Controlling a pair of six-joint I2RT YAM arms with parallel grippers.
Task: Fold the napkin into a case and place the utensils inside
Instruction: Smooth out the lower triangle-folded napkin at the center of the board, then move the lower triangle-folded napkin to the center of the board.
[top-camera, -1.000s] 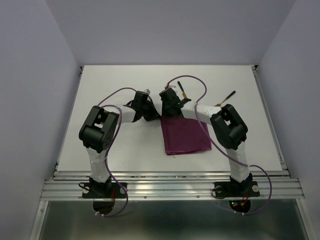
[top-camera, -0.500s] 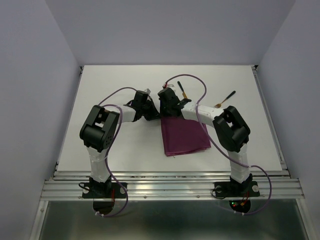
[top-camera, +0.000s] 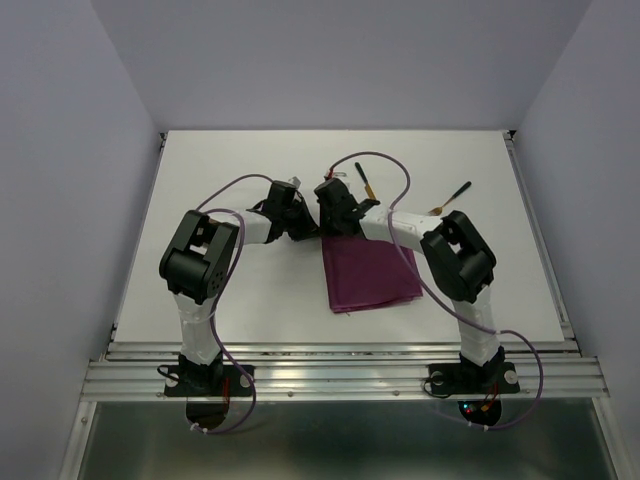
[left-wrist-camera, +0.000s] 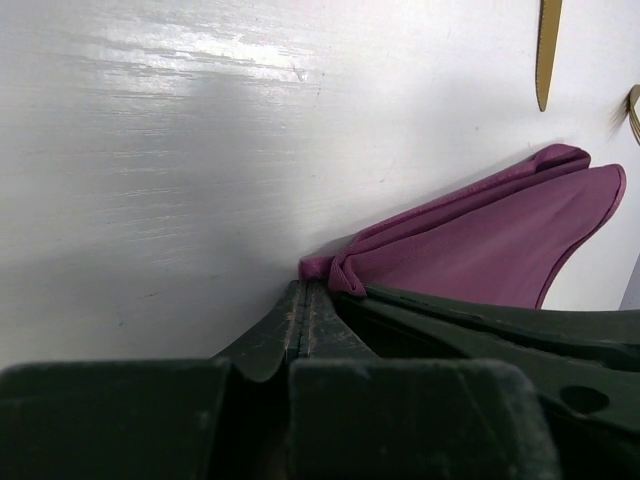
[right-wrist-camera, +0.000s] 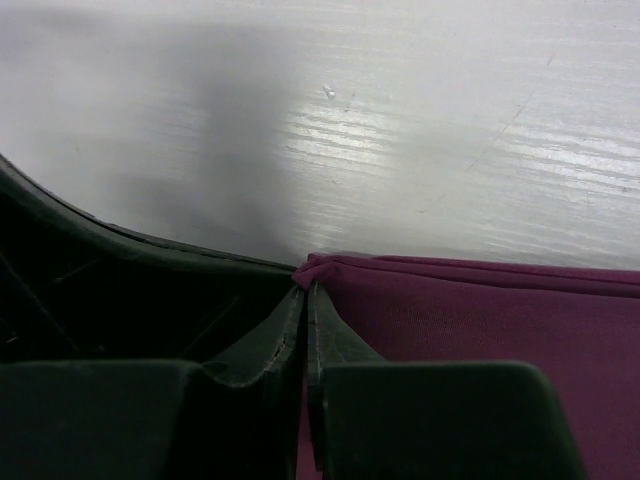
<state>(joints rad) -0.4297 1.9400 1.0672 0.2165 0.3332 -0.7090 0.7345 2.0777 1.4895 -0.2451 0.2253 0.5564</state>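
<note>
The left gripper (left-wrist-camera: 303, 292) has its jaws clamped on the far-left corner of the napkin (top-camera: 372, 272); the right gripper (right-wrist-camera: 305, 298), jaws almost together, touches that corner, grip unclear; the cloth lies folded on the counter (top-camera: 240, 160).

Arms (top-camera: 197, 262) have black joints, white links, purple cables (top-camera: 236, 182).

the top view looks steeply down from high on the 6 o'clock side, far enough to hold the whole table (top-camera: 220, 170). the wrist views skim it very close, the left from about 7 o'clock, the right from about 6, sharing one napkin (left-wrist-camera: 480, 250) corner.
</note>
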